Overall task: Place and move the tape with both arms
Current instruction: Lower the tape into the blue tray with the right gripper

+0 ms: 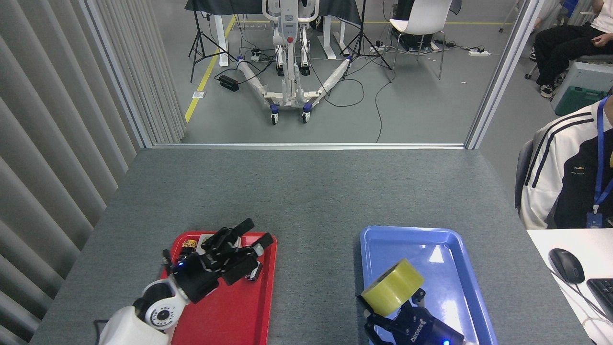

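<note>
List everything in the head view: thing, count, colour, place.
tape: 1, yellow, held over the blue tray's near left part
blue tray: 1, blue, table, near right
red tray: 1, red, table, near left
switch box: 1, white, far end of red tray, mostly hidden by the left pincer
small part: 1, yellow and dark, far left corner of red tray
table: 1, grey
person: 1, white jacket with black stripes, blue lanyard, right edge
mouse: 1, black, white desk at right
chair: 1, white, floor beyond the table
left pincer: 1, black, open, over red tray
right pincer: 1, black, shut on the tape, bottom edge
</note>
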`<state>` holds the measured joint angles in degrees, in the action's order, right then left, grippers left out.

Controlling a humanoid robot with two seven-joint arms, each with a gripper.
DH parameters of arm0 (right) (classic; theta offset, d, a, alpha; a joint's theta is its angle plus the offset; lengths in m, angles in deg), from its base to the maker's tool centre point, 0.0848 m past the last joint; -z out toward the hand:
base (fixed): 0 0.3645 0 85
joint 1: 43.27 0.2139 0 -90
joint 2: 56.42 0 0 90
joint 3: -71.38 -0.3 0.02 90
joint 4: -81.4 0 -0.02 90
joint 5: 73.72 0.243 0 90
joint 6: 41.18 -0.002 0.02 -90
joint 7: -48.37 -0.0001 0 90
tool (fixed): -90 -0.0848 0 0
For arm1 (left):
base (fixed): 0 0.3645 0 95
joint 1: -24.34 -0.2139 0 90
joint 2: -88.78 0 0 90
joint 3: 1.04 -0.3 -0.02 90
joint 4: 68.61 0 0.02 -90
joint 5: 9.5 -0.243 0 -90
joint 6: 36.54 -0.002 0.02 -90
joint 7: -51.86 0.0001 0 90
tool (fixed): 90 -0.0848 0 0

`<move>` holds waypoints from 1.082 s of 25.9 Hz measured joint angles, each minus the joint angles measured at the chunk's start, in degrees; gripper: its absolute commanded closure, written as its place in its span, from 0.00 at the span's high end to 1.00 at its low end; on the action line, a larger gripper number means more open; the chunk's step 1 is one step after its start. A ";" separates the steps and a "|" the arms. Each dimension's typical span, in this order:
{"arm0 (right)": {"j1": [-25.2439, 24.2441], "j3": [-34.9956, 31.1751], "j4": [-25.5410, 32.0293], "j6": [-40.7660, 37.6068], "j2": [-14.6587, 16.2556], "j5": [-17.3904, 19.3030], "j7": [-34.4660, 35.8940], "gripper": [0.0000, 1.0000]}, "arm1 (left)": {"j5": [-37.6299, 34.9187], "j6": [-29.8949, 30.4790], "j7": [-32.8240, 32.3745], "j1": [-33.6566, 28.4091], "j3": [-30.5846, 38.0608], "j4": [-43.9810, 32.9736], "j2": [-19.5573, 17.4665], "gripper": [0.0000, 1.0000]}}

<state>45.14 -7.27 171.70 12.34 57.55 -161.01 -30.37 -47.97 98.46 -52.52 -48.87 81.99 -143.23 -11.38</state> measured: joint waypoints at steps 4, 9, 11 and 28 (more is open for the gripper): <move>1.00 -4.15 0.34 1.83 1.19 1.83 -10.72 0.00 | -6.37 -6.02 13.67 -5.94 5.92 -2.73 -3.60 0.99; 4.31 -6.12 0.88 4.61 2.14 9.98 -26.23 0.00 | -25.55 -30.63 24.97 -14.13 4.56 -9.86 -4.62 0.99; 5.83 -6.34 1.31 7.66 2.24 13.24 -36.31 0.00 | -32.41 -42.46 25.87 -16.08 1.50 -11.68 -4.04 0.99; 13.87 -3.02 0.89 34.85 2.00 29.30 -83.03 1.00 | -31.16 -60.72 15.22 -18.05 -4.99 -13.00 -5.48 1.00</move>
<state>59.01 -10.29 172.59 47.18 59.54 -131.71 -113.40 -79.12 37.74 -37.30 -66.92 77.00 -156.23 -16.87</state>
